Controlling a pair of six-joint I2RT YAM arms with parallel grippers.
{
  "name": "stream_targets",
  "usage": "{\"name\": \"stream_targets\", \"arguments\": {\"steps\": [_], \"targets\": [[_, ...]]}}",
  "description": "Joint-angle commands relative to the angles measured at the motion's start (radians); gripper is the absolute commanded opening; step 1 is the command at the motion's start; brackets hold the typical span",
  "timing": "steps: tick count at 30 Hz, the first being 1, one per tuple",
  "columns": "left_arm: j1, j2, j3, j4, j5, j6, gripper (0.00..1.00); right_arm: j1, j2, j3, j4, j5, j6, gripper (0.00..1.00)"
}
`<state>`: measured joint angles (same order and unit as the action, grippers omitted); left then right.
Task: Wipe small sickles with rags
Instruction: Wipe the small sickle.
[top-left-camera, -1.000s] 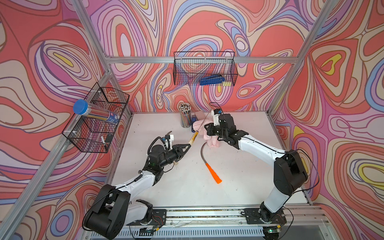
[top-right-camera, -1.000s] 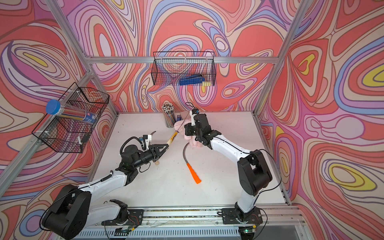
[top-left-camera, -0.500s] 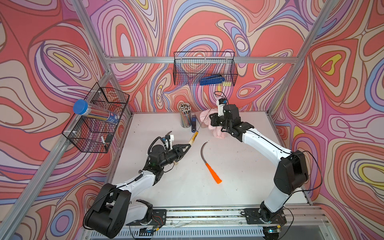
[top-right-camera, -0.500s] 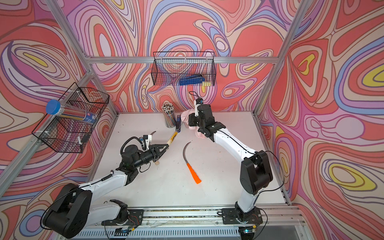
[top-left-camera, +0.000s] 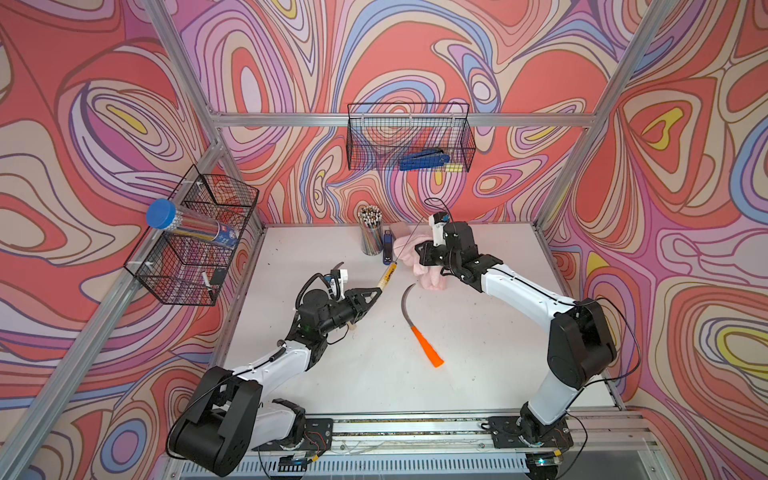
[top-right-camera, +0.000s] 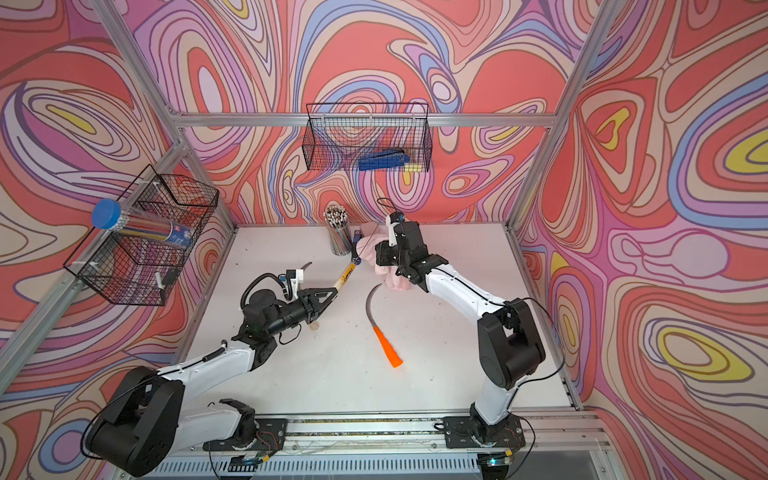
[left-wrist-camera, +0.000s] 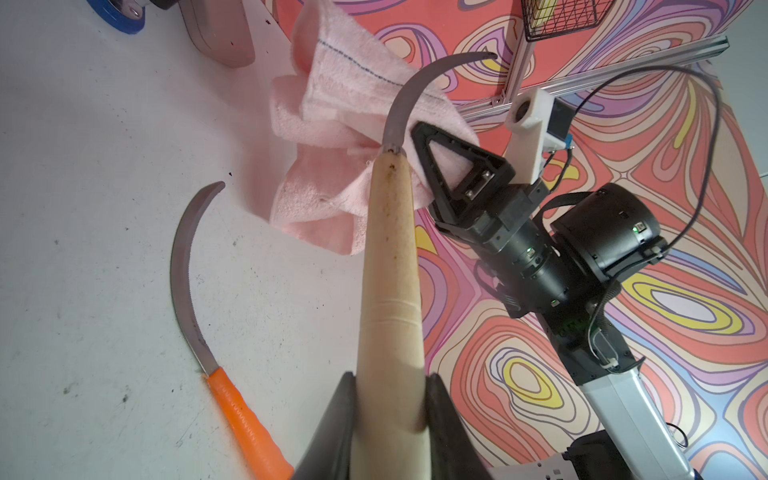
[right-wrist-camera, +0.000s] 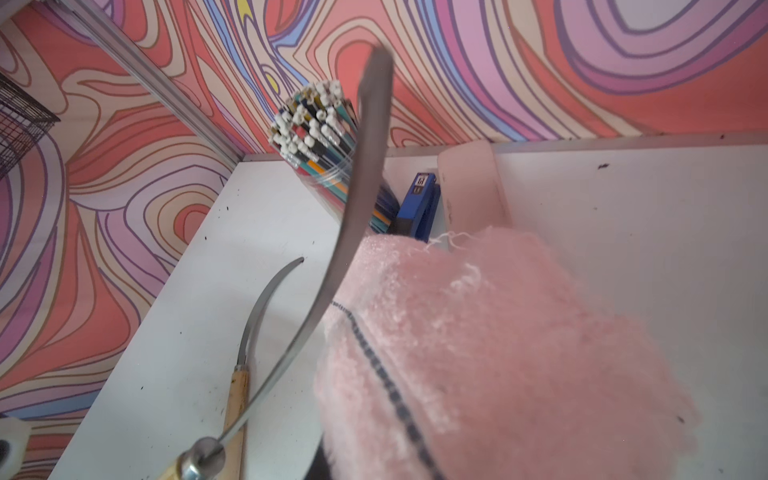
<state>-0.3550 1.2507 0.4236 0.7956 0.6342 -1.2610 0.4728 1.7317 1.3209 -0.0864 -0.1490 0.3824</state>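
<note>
Sickle with the wooden handle (left-wrist-camera: 390, 270) is clamped by that handle in my left gripper (left-wrist-camera: 392, 415), lifted off the table (top-left-camera: 478, 353). My right gripper (left-wrist-camera: 424, 145) is pinched shut on the pink rag (right-wrist-camera: 478, 353), which is bunched right against the lower part of the blade. Funny how the cameras split it: in both top views that blade is just a thin line, but my left wrist cam shows the whole curve lying across the rag. The orange-handled sickle (top-left-camera: 422, 343) lies flat mid-table between my arms, clear of both grippers, and it's plain in the top views and the left wrist cam. The second wooden sickle (right-wrist-camera: 239, 386) is mostly tucked under my left arm from above, with only its blade tip and handle end poking out, yet the right wrist cam has it lying flat on the table. Containers: the back basket (top-left-camera: 365, 137) on the rear wall holds a blue tool (top-left-camera: 424, 159). The side basket (top-left-camera: 232, 199) on the left wall holds a clear tube (top-left-camera: 195, 228) with a blue cap, leaning out over the rim. A cup (top-left-camera: 371, 243) at the back of the table is packed with pencils (right-wrist-camera: 311, 120), with a blue stapler (right-wrist-camera: 419, 199) just beside it and a smooth pink case (right-wrist-camera: 469, 183) next to that.
</note>
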Motion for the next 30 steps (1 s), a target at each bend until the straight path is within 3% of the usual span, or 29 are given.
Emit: {"name": "stream_targets", "arguments": {"steps": [1,14,22,30], "targets": [[-0.005,-0.027,0.0,0.054,0.018,-0.008,0.0,0.018,-0.026,-0.049,0.091,-0.054,0.034,0.0],[-0.004,-0.045,0.012,-0.01,0.003,0.031,0.0,0.19,-0.036,-0.065,0.1,-0.027,0.026,0.0],[-0.004,-0.044,0.011,-0.019,0.0,0.036,0.0,0.183,0.016,0.011,0.017,0.124,0.013,0.0],[-0.005,-0.034,0.011,-0.008,0.004,0.026,0.0,0.099,0.066,0.126,-0.037,0.159,-0.012,0.0]]}}
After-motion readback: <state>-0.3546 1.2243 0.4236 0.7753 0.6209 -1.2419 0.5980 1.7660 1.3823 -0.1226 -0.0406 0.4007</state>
